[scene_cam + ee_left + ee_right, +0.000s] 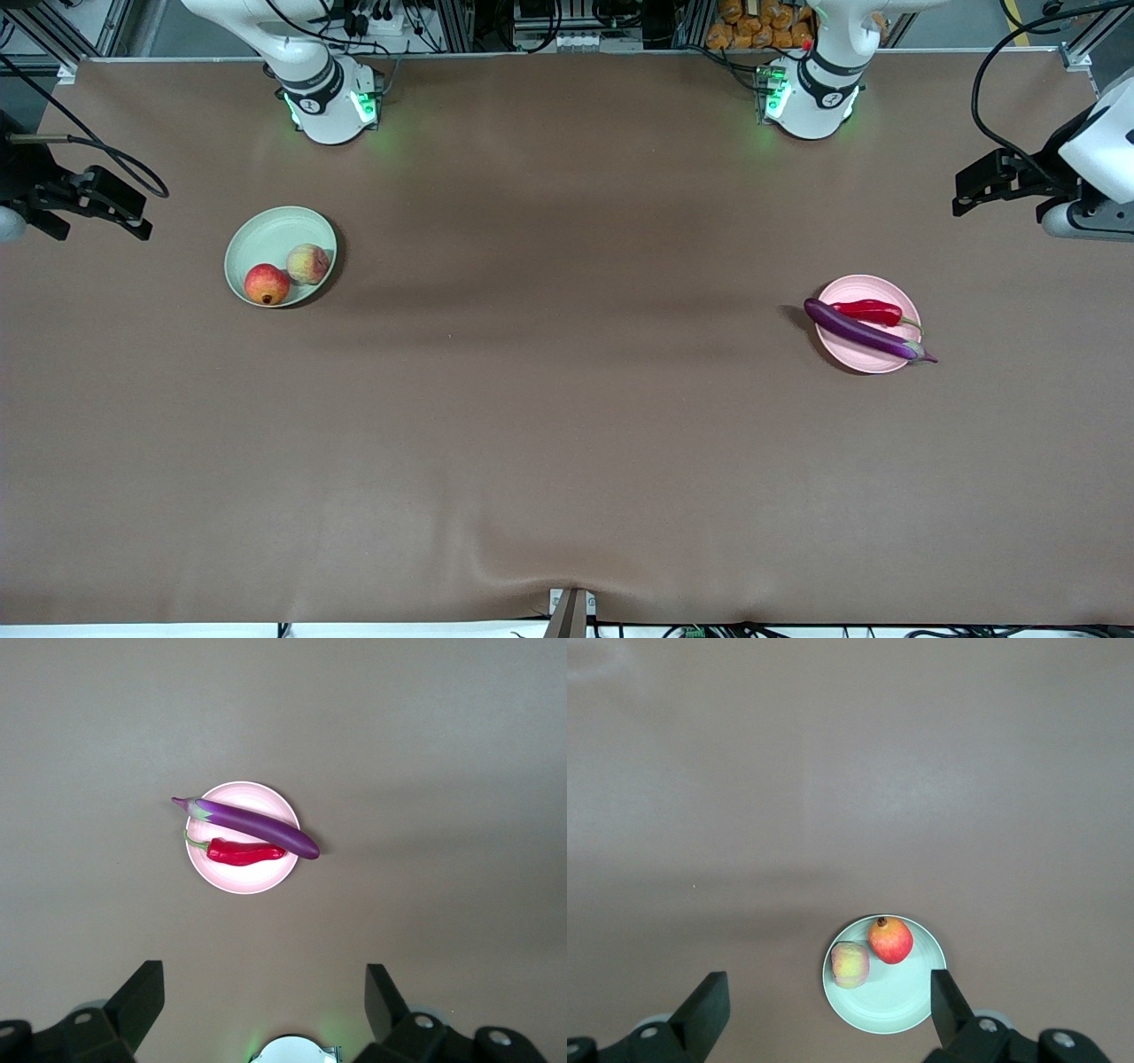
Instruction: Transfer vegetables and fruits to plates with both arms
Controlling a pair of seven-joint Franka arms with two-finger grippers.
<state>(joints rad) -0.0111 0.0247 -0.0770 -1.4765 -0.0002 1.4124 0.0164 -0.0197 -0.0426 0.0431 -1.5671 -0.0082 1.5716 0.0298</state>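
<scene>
The pale green plate [270, 232] holds the red-orange pomegranate [267, 284] and the peach [308, 263], side by side. The pale pink plate [873, 288] holds the purple eggplant [859, 332], which overhangs the rim at both ends, and the red chili [873, 312] beside it. My left gripper [959, 197] is open and empty, high over the left arm's end of the table. My right gripper [146, 213] is open and empty, high over the right arm's end. The left wrist view shows the eggplant [252, 822], chili [244, 852] and pink plate [239, 881]. The right wrist view shows the pomegranate [891, 940], peach [850, 965] and green plate [899, 1001].
A brown cloth [567, 399] covers the whole table. The arm bases [332, 106] stand along the edge farthest from the front camera. A small bracket [571, 611] sits at the nearest edge.
</scene>
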